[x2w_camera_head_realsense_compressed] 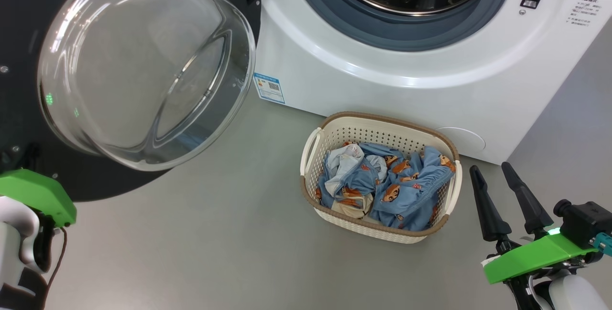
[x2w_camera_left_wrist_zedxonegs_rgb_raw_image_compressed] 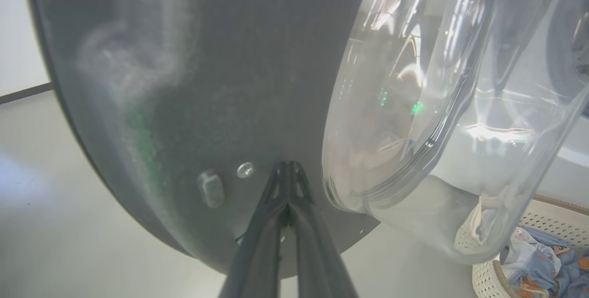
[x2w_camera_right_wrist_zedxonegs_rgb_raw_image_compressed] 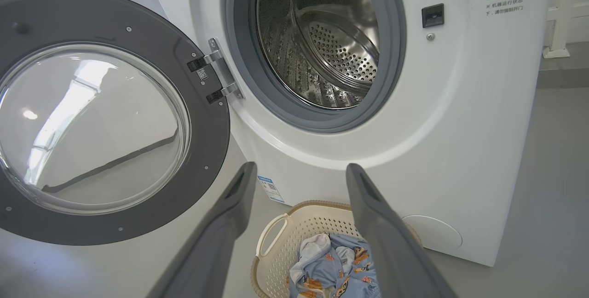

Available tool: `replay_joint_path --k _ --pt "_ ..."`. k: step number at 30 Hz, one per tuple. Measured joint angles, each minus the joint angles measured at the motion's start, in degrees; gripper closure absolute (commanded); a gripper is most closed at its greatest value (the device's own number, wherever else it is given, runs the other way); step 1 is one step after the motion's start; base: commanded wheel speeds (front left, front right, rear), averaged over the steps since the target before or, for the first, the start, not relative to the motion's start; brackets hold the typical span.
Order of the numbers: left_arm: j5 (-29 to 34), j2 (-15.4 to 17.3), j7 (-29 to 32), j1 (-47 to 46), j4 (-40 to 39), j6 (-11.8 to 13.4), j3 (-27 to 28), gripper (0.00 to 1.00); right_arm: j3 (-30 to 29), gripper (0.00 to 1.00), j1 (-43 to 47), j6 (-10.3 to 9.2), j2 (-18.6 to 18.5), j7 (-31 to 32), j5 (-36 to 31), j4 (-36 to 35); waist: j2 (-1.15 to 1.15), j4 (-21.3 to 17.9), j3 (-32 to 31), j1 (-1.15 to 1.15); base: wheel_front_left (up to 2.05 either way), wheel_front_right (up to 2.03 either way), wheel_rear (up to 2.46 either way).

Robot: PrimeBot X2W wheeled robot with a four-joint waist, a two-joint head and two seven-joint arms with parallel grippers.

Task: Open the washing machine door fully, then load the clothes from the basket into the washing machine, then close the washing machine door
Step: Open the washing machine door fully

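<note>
The washing machine door [x2w_camera_head_realsense_compressed: 19, 23] hangs open on the left, its clear glass bowl [x2w_camera_head_realsense_compressed: 143, 66] bulging toward me. My left gripper [x2w_camera_left_wrist_zedxonegs_rgb_raw_image_compressed: 287, 165] is shut, empty, with its tips against the door's dark grey inner face [x2w_camera_left_wrist_zedxonegs_rgb_raw_image_compressed: 184, 82] near the lower rim. The white washing machine [x2w_camera_head_realsense_compressed: 382, 75] shows its steel drum [x2w_camera_right_wrist_zedxonegs_rgb_raw_image_compressed: 331, 49] open. On the floor in front of it stands the cream basket [x2w_camera_head_realsense_compressed: 382, 119], holding blue printed clothes [x2w_camera_head_realsense_compressed: 397, 185]. To the basket's right, my right gripper [x2w_camera_head_realsense_compressed: 489, 169] is open and empty; in its wrist view the basket shows between the open fingers.
A grey floor [x2w_camera_head_realsense_compressed: 215, 233] stretches left of the basket and under the door. A blue label [x2w_camera_head_realsense_compressed: 269, 87] and a round cover [x2w_camera_head_realsense_compressed: 461, 140] mark the machine's lower front. The left arm's green mount [x2w_camera_head_realsense_compressed: 33, 195] sits below the door.
</note>
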Motion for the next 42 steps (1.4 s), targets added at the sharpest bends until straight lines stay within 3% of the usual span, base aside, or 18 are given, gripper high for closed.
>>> replay_joint_path --k 14,23,24,25,26,27,28,42 --pt "0.0 -0.4 -3.0 0.2 1.1 -1.5 -1.0 1.00 0.0 0.00 0.0 0.00 0.1 0.0 0.0 0.0 0.00 0.4 -1.0 0.00 0.00 0.00 0.00" --pt "-0.8 -1.4 -5.0 4.4 -4.5 -2.0 -1.0 1.00 0.6 0.00 0.2 0.00 0.1 0.0 0.0 0.2 0.00 -0.1 -2.5 0.00 0.00 0.00 0.00" --pt "-0.8 -1.4 -5.2 5.2 -5.4 -2.0 -1.0 0.82 0.6 0.00 0.2 0.00 0.1 0.0 0.0 0.3 0.00 -0.2 -2.8 0.00 0.00 0.00 0.00" --pt "-0.8 -1.6 -5.3 6.0 -6.4 -2.0 -1.0 0.82 0.6 0.00 0.2 0.00 0.1 0.0 0.0 0.3 0.00 -0.3 -3.1 0.00 0.00 0.00 0.00" --pt "-0.8 -1.9 -5.5 6.7 -7.5 -1.9 -1.0 0.51 0.7 0.00 0.2 0.00 0.1 0.0 0.0 0.4 0.00 -0.4 -3.3 0.00 0.00 0.00 0.00" --pt "-1.0 -2.2 -5.6 7.4 -8.8 -1.9 -1.0 0.11 0.7 0.00 0.2 0.00 0.1 0.0 0.0 0.4 0.00 -0.6 -3.5 0.00 0.00 0.00 0.00" --pt "-1.2 -2.4 -5.7 8.2 -10.0 -1.7 -1.1 0.00 0.8 0.00 0.2 0.00 0.0 0.0 0.0 0.4 0.00 -0.8 -3.7 0.00 0.00 0.00 0.00" --pt "-2.2 -3.8 -6.0 20.5 -27.6 2.8 -1.0 0.00 2.8 0.00 0.5 0.00 0.1 0.0 0.0 1.1 0.00 -6.2 -6.3 0.00 0.00 0.00 0.00"
